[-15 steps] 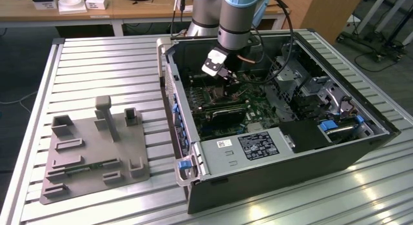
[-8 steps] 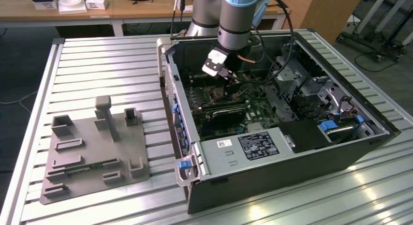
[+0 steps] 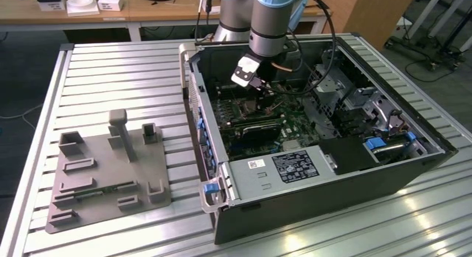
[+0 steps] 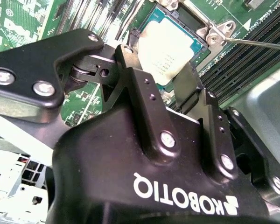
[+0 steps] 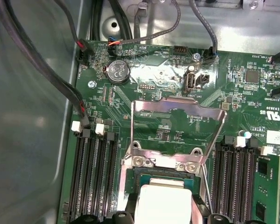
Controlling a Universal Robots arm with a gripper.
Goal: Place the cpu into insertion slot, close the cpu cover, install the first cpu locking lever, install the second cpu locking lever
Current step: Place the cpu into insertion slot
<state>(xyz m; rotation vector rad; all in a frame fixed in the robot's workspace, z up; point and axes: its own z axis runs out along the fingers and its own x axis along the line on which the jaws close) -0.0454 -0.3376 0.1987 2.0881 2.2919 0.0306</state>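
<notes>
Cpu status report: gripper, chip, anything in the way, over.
Gripper shut on cpu. Cpu over insertion slot, seating unclear. Cpu cover stands open, clear of slot.

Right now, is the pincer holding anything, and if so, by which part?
Yes. The pincer holds the small flat square pale silver cpu by two opposite side edges, with one finger on each edge.
</notes>
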